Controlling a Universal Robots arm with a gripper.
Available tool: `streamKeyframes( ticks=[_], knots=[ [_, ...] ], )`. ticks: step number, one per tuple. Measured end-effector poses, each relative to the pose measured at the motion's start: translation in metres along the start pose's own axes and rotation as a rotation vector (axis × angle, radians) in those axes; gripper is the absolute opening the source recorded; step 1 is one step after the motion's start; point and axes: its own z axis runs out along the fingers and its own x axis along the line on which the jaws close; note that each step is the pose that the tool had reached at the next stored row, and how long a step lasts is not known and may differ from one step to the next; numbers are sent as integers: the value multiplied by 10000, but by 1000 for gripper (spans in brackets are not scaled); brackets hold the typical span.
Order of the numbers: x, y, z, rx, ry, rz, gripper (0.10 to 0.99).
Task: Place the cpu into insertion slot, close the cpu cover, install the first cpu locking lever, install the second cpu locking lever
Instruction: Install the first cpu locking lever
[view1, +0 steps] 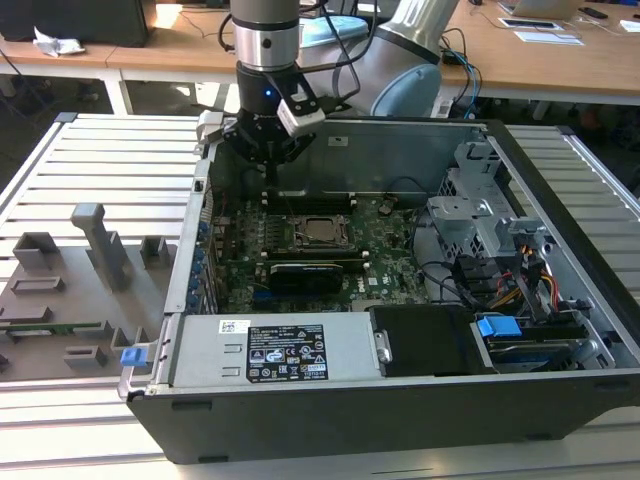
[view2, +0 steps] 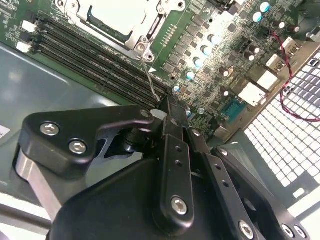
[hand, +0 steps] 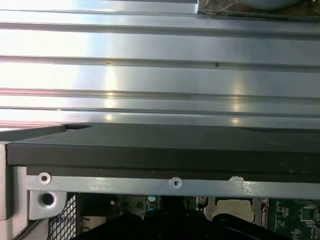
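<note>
one cpu (view1: 322, 229), one computer case (view1: 400, 410), one robot arm (view1: 265, 40)

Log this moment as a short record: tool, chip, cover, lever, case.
tool: shut on the lever at its free end
chip: under the cover, metal top showing
cover: lying flat over the chip, it seems
lever: thin wire, slanting from the cover's corner to the tool
case: open, lying on a slatted table
</note>
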Motion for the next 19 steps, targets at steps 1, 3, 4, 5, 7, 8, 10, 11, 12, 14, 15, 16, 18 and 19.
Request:
streamKeyframes(
  ticks=[1,3,4,5,7,8,10,11,12,14,15,16,18,19],
  knots=[
    [-16,0,1,1,0,1,106],
    [-94,-2,6,0,-1,0,106],
    [-145,-3,8,0,0,0,106],
    [-163,-4,9,0,0,0,106],
    [-210,-5,10,0,0,0,106],
    [-228,-6,11,0,0,-1,106],
    [-277,-7,13,0,1,0,106],
    [-317,-8,14,0,2,0,106],
    [-346,-9,15,0,3,-1,106],
    [-381,-9,16,0,4,0,106],
    [-394,-10,17,0,5,0,106],
    [-406,-10,16,2,7,0,106],
    [-416,-11,18,-1,3,-1,106],
    [-416,-10,18,-1,4,0,106]
  ],
)
